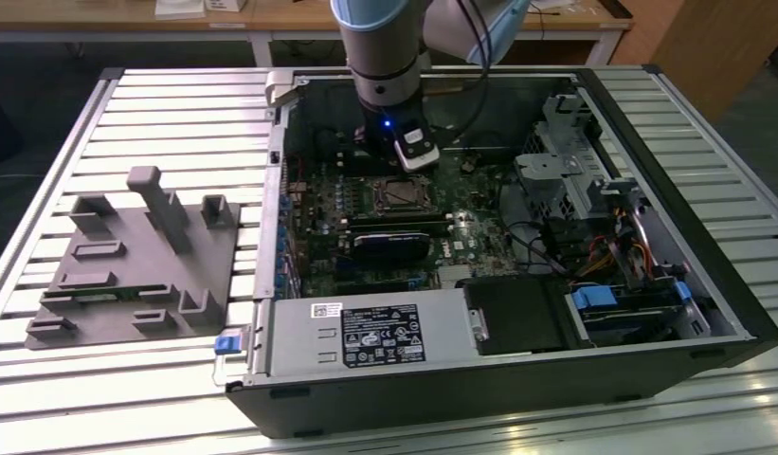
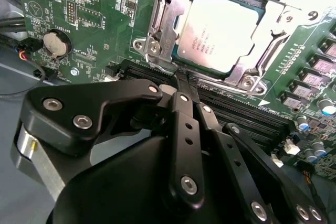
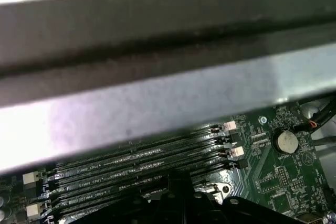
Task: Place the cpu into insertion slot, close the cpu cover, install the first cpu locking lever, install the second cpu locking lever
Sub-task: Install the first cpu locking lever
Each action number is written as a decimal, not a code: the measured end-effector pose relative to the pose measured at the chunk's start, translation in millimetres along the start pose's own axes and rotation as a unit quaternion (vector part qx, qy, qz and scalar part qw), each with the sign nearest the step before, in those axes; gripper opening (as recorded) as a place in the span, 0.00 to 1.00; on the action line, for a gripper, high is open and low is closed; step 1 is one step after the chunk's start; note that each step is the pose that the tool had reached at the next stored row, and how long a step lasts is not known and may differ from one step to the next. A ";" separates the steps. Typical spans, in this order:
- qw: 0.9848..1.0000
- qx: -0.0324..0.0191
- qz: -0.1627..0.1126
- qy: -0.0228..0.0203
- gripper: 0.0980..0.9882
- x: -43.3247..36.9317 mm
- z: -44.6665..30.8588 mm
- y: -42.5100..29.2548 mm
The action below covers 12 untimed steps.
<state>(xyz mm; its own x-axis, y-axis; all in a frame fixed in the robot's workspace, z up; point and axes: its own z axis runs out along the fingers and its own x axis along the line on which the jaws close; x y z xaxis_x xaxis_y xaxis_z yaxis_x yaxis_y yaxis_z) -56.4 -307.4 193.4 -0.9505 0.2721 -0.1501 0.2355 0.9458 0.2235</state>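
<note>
Pincer [image 2: 178, 80] at cpu cover [image 2: 169, 22] edge

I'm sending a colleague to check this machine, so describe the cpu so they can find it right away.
Look inside the open computer case at the green motherboard. Near its middle, just under the gripper, sits a square socket ringed by a silver cover. The cpu is the flat, pale metallic square in that frame's window, unlike the long black memory slots beside it.
</note>
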 end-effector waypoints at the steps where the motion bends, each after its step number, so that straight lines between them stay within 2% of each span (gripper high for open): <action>1: 1.000 0.000 0.000 0.000 0.01 -0.1 0.2 -0.5; 12: 1.000 0.000 0.000 0.000 0.01 -1.8 1.2 -2.6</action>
<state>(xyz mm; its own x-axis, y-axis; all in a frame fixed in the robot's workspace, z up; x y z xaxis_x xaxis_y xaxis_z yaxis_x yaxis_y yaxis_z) -55.1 -310.2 191.9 -0.9502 0.2730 -0.1501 0.2362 0.9455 0.2242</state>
